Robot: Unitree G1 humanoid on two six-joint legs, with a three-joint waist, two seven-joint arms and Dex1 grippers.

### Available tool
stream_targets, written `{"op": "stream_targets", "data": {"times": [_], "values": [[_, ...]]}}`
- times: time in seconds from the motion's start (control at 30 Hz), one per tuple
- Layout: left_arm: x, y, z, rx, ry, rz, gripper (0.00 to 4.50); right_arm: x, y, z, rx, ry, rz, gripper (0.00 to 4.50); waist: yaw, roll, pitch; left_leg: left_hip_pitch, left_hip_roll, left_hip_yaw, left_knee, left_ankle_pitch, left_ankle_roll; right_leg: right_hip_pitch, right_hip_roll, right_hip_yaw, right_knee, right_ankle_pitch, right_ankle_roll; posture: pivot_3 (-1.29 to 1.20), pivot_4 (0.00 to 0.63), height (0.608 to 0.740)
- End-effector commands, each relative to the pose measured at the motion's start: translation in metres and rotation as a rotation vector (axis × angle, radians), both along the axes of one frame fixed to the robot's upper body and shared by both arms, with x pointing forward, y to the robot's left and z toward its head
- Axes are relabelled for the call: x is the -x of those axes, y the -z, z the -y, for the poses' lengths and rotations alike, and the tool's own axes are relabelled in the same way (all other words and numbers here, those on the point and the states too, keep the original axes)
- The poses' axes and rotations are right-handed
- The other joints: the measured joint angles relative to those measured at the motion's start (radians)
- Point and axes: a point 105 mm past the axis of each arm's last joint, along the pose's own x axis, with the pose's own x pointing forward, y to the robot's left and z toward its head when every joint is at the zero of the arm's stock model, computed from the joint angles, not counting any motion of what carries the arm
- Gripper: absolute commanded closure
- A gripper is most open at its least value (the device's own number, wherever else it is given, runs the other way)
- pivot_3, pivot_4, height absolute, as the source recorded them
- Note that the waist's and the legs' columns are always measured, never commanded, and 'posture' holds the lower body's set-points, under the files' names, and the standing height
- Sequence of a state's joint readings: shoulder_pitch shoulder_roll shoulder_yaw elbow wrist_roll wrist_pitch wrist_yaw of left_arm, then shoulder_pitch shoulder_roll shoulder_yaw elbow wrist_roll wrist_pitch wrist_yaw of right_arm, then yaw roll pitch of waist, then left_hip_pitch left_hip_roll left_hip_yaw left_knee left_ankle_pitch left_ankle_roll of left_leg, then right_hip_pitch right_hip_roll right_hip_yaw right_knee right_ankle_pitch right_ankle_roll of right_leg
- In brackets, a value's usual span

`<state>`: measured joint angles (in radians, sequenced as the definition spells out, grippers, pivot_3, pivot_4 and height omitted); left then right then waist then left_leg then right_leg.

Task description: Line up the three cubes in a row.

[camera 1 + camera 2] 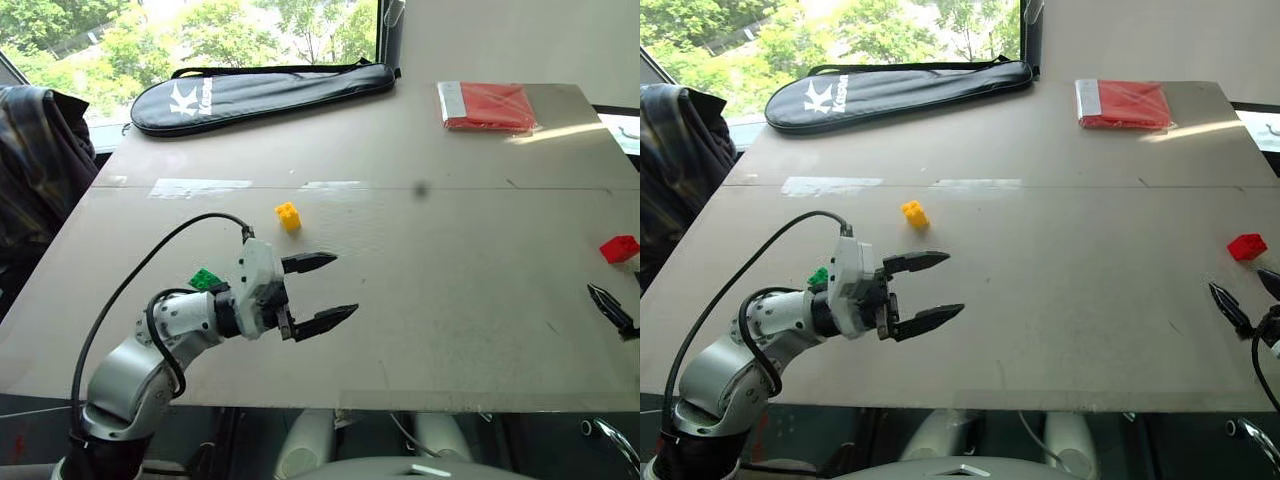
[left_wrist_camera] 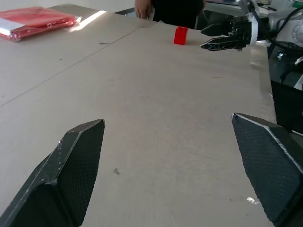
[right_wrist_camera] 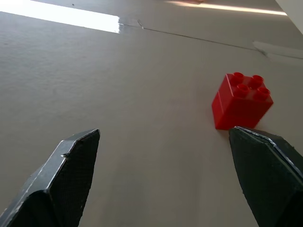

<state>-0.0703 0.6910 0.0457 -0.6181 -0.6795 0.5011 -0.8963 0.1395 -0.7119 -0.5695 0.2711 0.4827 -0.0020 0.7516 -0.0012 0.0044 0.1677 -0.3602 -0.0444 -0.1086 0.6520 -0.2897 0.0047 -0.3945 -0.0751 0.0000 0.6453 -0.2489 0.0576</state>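
Observation:
Three small studded cubes lie apart on the grey table (image 1: 450, 300). The yellow cube (image 1: 288, 216) sits left of centre. Nearer, the green cube (image 1: 205, 279) is partly hidden behind my left wrist. Far off at the right edge lies the red cube (image 1: 619, 248). My left gripper (image 1: 345, 284) hovers open and empty over the table, pointing right, below the yellow cube. My right gripper (image 1: 1237, 282) is open and empty just short of the red cube (image 3: 241, 100), which lies a little ahead of one finger. The left wrist view shows the red cube (image 2: 180, 35) beside the right gripper (image 2: 202, 39).
A black racket bag (image 1: 260, 92) lies along the far left edge and a flat red packet (image 1: 487, 105) at the far right corner. A dark jacket (image 1: 35, 160) hangs at the left. A person (image 2: 170, 9) stands past the table's right side.

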Motion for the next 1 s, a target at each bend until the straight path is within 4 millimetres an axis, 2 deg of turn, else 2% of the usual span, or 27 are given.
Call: {"op": "stream_targets", "data": {"times": [0.03,0.13,0.27,0.37,0.6,0.87,0.97,1.0], "values": [[0.011,-0.019,0.008,-0.007,0.099,0.037,0.10,-0.009,-0.017,0.017,0.016,0.065,0.021,0.00,-0.007,0.000,0.000,0.000,0.000,0.001,0.000,0.000,0.000,0.000,0.000,0.000,0.000,0.000,0.000,0.00,0.150,0.740],[0.010,-0.028,0.008,-0.019,0.120,0.055,0.10,-0.025,-0.018,0.018,-0.025,0.065,0.006,0.00,-0.015,0.000,0.000,0.001,0.000,0.003,0.000,0.000,0.001,0.000,0.001,0.003,0.001,0.000,0.000,0.00,0.150,0.740],[0.008,-0.037,0.008,-0.035,0.130,0.085,0.10,-0.041,-0.016,0.028,-0.115,0.144,-0.018,0.00,-0.015,0.000,0.000,0.001,0.004,0.008,0.001,0.000,0.000,0.000,0.004,0.004,0.001,0.001,0.000,0.00,0.150,0.740],[0.008,-0.040,0.008,-0.036,0.134,0.089,0.10,-0.050,-0.017,0.026,-0.177,0.135,-0.022,0.00,-0.013,0.000,0.000,0.001,0.004,0.009,0.001,0.000,0.000,-0.001,0.004,0.005,0.001,0.001,0.000,0.00,0.150,0.740],[0.009,-0.043,0.004,-0.050,0.144,0.092,0.10,-0.074,-0.018,0.023,-0.161,0.159,-0.028,0.00,-0.015,0.000,0.000,0.001,0.004,0.013,0.001,0.000,0.000,-0.002,0.004,0.009,0.001,0.001,0.000,0.00,0.150,0.740],[0.012,-0.042,0.001,-0.048,0.134,0.079,0.10,-0.086,-0.020,0.024,-0.100,0.147,-0.032,0.00,-0.015,-0.001,0.000,0.001,0.005,0.018,0.001,0.000,0.001,-0.004,0.004,0.013,0.001,0.002,0.002,0.00,0.150,0.740],[0.012,-0.043,0.001,-0.038,0.128,0.079,0.00,-0.087,-0.021,0.025,-0.085,0.144,-0.024,0.76,-0.015,-0.001,0.000,0.000,0.005,0.019,0.001,0.000,0.001,-0.005,0.004,0.014,0.001,0.003,0.002,0.00,0.150,0.740],[0.012,-0.043,0.001,-0.038,0.128,0.078,0.00,-0.087,-0.021,0.025,-0.079,0.145,-0.021,1.22,-0.015,-0.001,0.000,0.000,0.005,0.019,0.001,0.000,0.001,-0.005,0.004,0.014,0.001,0.003,0.003,0.00,0.150,0.740]]}}
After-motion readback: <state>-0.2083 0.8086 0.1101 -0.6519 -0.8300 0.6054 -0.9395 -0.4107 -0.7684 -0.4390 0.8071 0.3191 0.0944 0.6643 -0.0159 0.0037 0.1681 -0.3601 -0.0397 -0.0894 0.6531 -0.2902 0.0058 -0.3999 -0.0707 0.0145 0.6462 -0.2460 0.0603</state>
